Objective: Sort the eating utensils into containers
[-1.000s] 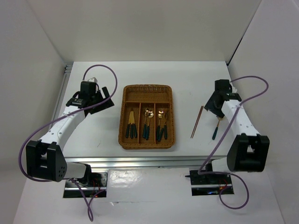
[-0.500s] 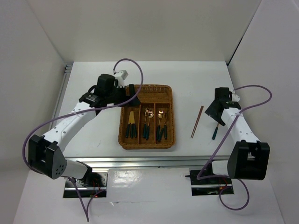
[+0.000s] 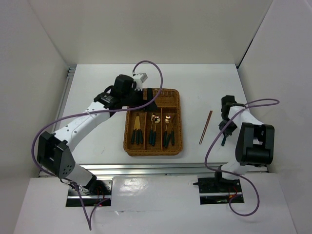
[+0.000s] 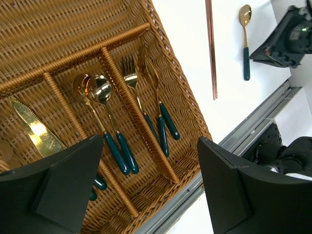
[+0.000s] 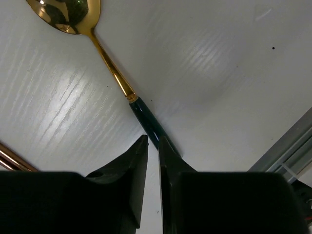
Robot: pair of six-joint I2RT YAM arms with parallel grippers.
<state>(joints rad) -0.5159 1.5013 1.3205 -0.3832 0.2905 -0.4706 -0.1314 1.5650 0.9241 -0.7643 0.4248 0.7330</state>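
Note:
The wicker tray (image 3: 128,122) holds knives (image 3: 138,132), spoons (image 3: 154,129) and forks (image 3: 168,130) in its three long sections; its crosswise section is bare. My left gripper (image 3: 147,97) hovers open and empty above the tray's far part; the left wrist view shows its gripper (image 4: 151,195) over the knife (image 4: 36,134), spoons (image 4: 105,122) and forks (image 4: 146,97). One spoon (image 5: 66,12) lies on the table to the right. My right gripper (image 5: 153,139) is low over its green handle (image 5: 146,119), jaws almost together, with nothing between them. The chopsticks (image 3: 205,127) lie beside it.
The loose spoon (image 4: 245,44) and chopsticks (image 4: 211,48) also show in the left wrist view, right of the tray wall (image 4: 187,105). The table's metal front rail (image 3: 161,168) runs just below the tray. White walls enclose the table on three sides.
My left arm swung right from the table left of the tray to above the tray's far end. My right arm folded in and came down over the loose spoon.

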